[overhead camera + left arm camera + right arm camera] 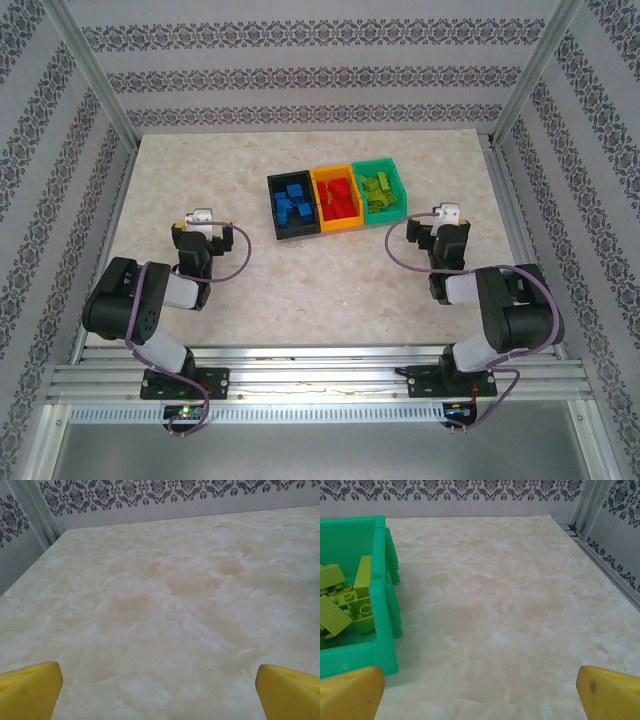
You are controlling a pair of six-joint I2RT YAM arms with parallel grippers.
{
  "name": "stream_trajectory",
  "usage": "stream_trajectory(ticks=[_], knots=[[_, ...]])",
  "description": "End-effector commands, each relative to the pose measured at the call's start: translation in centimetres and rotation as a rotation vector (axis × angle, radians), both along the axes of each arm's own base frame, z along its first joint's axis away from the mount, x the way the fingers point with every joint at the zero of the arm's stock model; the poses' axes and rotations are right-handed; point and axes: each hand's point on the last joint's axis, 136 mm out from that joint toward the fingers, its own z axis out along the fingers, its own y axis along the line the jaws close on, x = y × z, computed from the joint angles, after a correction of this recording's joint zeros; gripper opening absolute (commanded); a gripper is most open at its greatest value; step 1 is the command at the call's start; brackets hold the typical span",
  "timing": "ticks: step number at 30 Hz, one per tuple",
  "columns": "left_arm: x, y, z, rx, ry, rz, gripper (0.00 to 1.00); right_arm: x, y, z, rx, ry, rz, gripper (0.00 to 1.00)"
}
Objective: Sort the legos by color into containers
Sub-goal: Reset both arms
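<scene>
Nearest the arm bases, both sets of fingers stand wide open with nothing between them. The left fingers (30, 692) hang low over bare bench (330, 290), and the right fingers (610, 692) hang just beside the green bin (385, 610), off its right wall.

Mid-bench, the three bins sit in a tight row with walls touching. The blue legos (293, 203) are in the black bin (272, 208), the red legos (337, 197) in the orange bin (345, 227), and the lime legos (345, 605) in the green one. No loose brick shows on the bench, so the sort looks finished.

The main risk is on the right. A leftward swing of those open fingers would strike the green bin's wall. Since the bins press against each other, one shove would likely slide the whole row or tip it. The lime bricks are heaped and one leans against the near-right wall, so a jolt could send some over the rim. Lowering either arm further risks scraping the bench.

For room, the left arm has wide bare bench ahead and to its left, up to the wall. The right arm has open bench ahead, but the bench edge and a frame post (582, 505) close it in on its right. Straight back and up looks like the safest way out for both.
</scene>
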Motion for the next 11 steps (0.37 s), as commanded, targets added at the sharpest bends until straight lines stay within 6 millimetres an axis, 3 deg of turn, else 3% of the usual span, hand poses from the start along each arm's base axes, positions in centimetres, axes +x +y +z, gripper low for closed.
stream_trajectory(ticks=[1,11], knots=[[0.23,0.17,0.11,-0.016,0.0,0.002,0.99,0.67,0.15,1.16,-0.004,-0.042,0.016,0.98],[0.15,0.2,0.13,-0.014,-0.003,0.004,1.0,0.67,0.18,1.16,-0.004,-0.043,0.017,0.98]])
